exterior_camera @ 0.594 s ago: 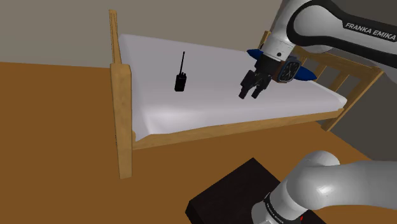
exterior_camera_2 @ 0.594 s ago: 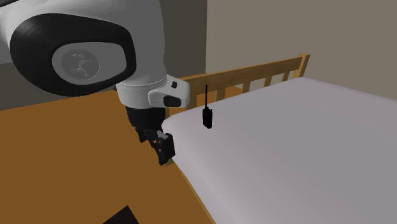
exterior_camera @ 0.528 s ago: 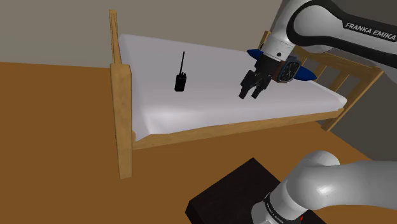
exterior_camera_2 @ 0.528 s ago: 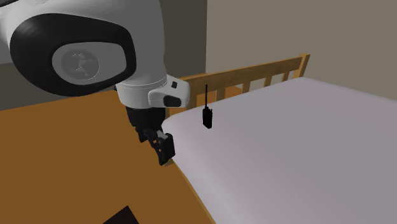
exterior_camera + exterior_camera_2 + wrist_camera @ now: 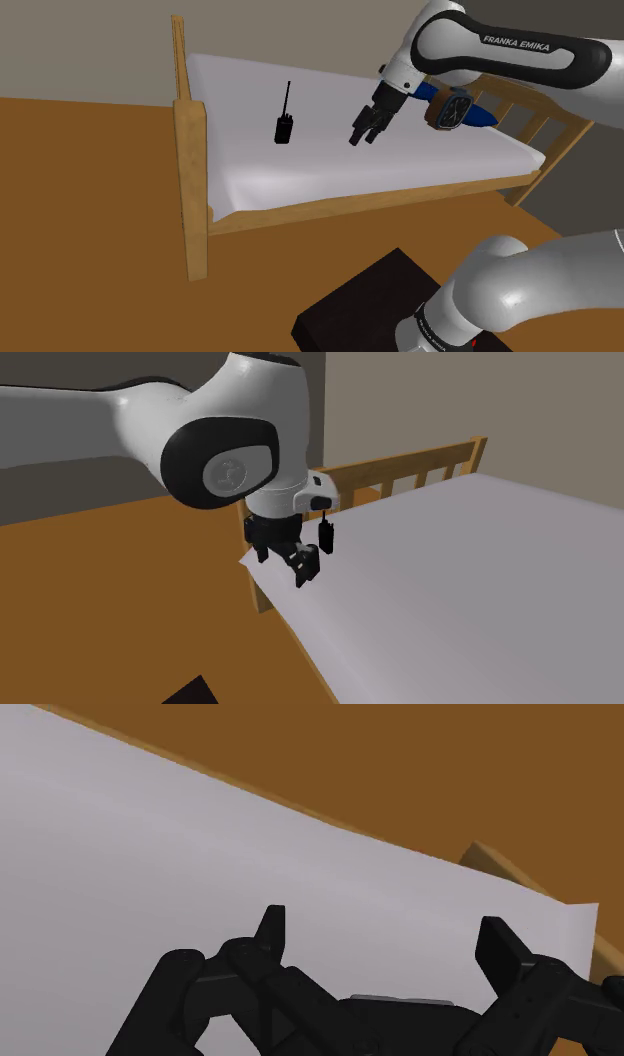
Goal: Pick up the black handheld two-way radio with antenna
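Black and slim, the handheld two-way radio with its thin antenna [image 5: 284,128] sits on the white mattress [image 5: 330,165] of a light wooden bed frame [image 5: 190,170]. It is well in from every edge, nearer the tall end board at the shoulder view's left. The antenna points up the picture there; whether the radio stands or lies flat is hard to judge. In the second exterior view only the radio's dark body [image 5: 326,538] peeks out, tight against the arm's white wrist, and the antenna is covered by the arm.

Now the all-black two-finger gripper [image 5: 364,135]: it hangs over the mattress on the shoulder view's right of the radio, clearly apart from it, tips angled down toward the sheet. From the second exterior view the gripper [image 5: 305,567] is above the mattress close to its near corner. In the wrist view the gripper [image 5: 385,944] has its fingers [image 5: 270,929] spread wide with nothing between them, just bare white mattress [image 5: 200,854], then brown floor [image 5: 400,764] past its edge and a bit of wooden post [image 5: 490,862].

Behind the forearm at the bed's far side, a blue and brown item [image 5: 455,108] is partly covered and I can't make out what it is. Bottom right, the black box stand [image 5: 360,300] is cut off by the frame.
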